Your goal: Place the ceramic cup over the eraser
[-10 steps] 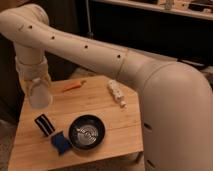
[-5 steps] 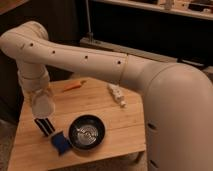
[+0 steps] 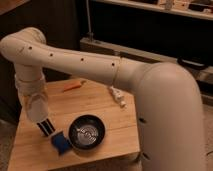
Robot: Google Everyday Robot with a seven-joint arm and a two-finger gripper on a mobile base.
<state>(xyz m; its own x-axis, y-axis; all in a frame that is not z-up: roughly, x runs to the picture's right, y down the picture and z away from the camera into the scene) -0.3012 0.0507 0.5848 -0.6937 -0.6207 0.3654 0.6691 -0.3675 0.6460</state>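
Wooden table (image 3: 100, 107) stands before dark shelving (image 3: 150, 30); near its front edge sits the black pan (image 3: 86, 132), left of it my gripper (image 3: 40, 115), clenched on the ceramic cup (image 3: 37, 104), hangs directly over the striped eraser (image 3: 46, 128), a blue pad (image 3: 60, 144) just beside

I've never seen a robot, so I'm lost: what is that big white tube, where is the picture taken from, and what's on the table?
The white tube is the robot's one arm, arching over a wooden table. There is a single picture, looking down from beside the robot's body; where the camera sits I cannot say. At the left the arm ends in a gripper, a two-finger clamp, shut on a white cup held right over a striped black eraser; whether they touch I cannot tell. Also on the table: a blue sponge, a black pan, an orange stick and a white bottle-like thing.
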